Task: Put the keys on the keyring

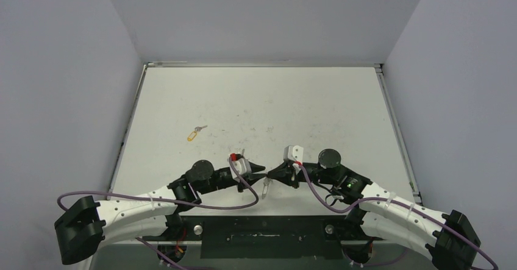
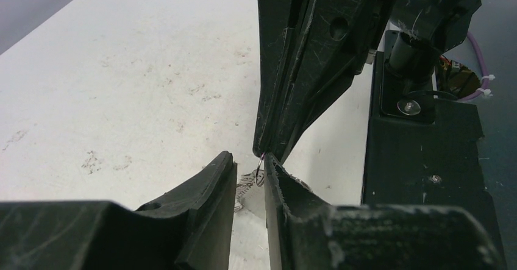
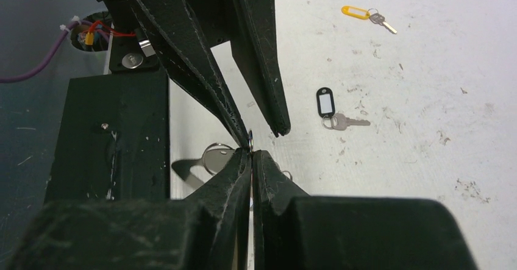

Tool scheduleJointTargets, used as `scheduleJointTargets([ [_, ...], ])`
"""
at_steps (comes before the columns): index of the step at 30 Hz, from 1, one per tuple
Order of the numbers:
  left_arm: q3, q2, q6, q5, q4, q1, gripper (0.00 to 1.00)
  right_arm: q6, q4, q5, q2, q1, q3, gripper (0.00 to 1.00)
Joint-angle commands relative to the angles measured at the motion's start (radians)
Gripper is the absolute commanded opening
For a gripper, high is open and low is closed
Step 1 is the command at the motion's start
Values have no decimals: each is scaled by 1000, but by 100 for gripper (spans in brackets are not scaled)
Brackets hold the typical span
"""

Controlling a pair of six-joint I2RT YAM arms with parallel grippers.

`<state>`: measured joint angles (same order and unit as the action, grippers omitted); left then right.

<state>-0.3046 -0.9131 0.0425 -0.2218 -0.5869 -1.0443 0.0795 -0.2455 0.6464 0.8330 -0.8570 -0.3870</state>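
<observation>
Hanging from right fingers (image 3: 233, 175) (closed): keyring (image 3: 213, 158)

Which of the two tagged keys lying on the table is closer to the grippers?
The black-tagged key, lying just past the right gripper in its wrist view. The yellow-tagged key lies farther out, beyond it.

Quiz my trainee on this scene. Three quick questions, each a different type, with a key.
1. True or false: the right claw is shut.
2. Which lies farther from the right claw? A: the yellow-tagged key. B: the black-tagged key.
3. Fill in: the left claw has its fingers ___ (apart or together).
Key: 1 true; 2 A; 3 apart.
</observation>
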Motion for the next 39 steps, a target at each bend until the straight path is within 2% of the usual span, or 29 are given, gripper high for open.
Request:
scheduleJointTargets([
  [1, -73, -15, 25, -49, 38, 0, 24, 13, -58, 27, 0, -4, -52, 0],
  [11, -61, 71, 52, -36, 120, 0, 30, 19, -49, 24, 0, -4, -52, 0],
  [16, -42, 127, 68, -26, 159, -1, 29, 22, -46, 24, 0, -5, -55, 0],
  [20, -42, 127, 89, -59, 195, 0, 29, 22, -46, 22, 2, -5, -57, 0],
  [26, -42, 116, 115, -79, 227, -1, 35, 22, -46, 25, 6, -5, -62, 0],
  [32, -54, 74, 134, -83, 207, -1, 33, 19, -45, 25, 7, -5, -64, 0],
  [39, -62, 23, 138, -86, 156, -2, 26, 21, -41, 25, 7, -8, -64, 0],
])
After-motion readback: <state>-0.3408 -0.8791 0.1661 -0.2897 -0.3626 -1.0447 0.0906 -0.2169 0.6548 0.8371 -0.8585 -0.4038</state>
